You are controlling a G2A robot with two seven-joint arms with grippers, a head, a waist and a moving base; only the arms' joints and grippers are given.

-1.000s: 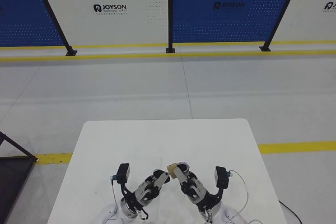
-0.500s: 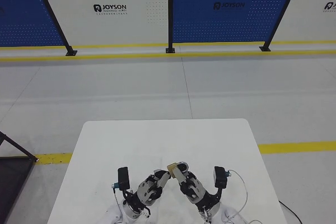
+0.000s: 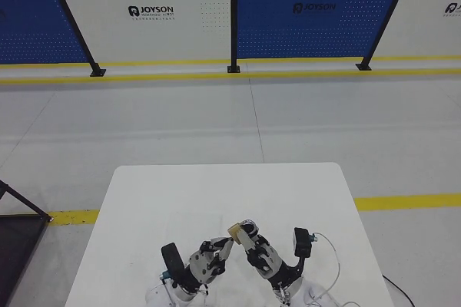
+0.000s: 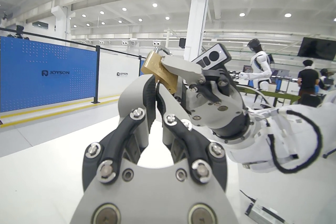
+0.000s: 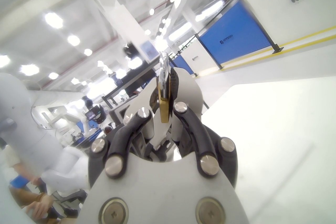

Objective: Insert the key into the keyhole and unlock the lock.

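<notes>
Padlock (image 4: 158,70): small brass body, steel shackle (image 5: 164,67), no visible damage. It is held in the air above the bench (image 3: 215,192), over the robot-side edge at about mid-width, and does not touch the surface. In the left wrist view the body sits tilted with the shackle end up; in the right wrist view it's edge-on. The right gripper (image 5: 168,78) has it: its fingers (image 5: 183,83) are clamped on the two flat faces of the body, with the shackle sticking out past the tips. The left gripper (image 4: 155,86) is over the same edge of the bench, tips angled up toward the lower end of the lock body. Its fingers (image 4: 149,93) are pressed nearly together with only a sliver of gap between the ribbed pads. I can't tell what is pinched there, if anything: the key itself isn't resolvable in the slit. The tips are right at the brass body; I can't confirm contact from these angles. In the top view both grippers meet nose to nose at the lock.
</notes>
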